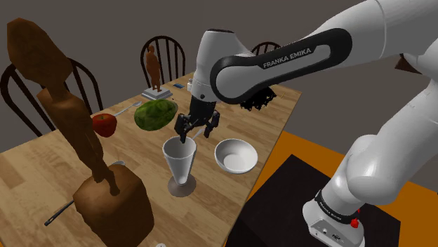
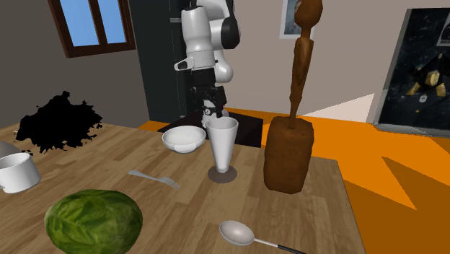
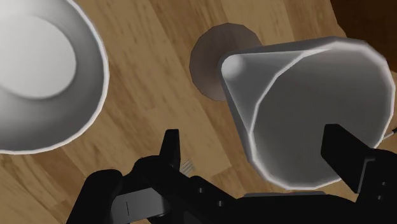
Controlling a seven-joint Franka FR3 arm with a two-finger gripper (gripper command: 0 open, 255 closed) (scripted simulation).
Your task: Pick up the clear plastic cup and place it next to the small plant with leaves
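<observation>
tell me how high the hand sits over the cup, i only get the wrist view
observer: the shoulder view puts the hand about level with the rim of the cup, not down its sides.
operator: where's the plant
observer: a black leafy plant sits beyond the bowl, on that same side of the cup.
operator: anything tall close by
observer: a tall brown statue stands on the cup's other side, away from the bowl.
</observation>
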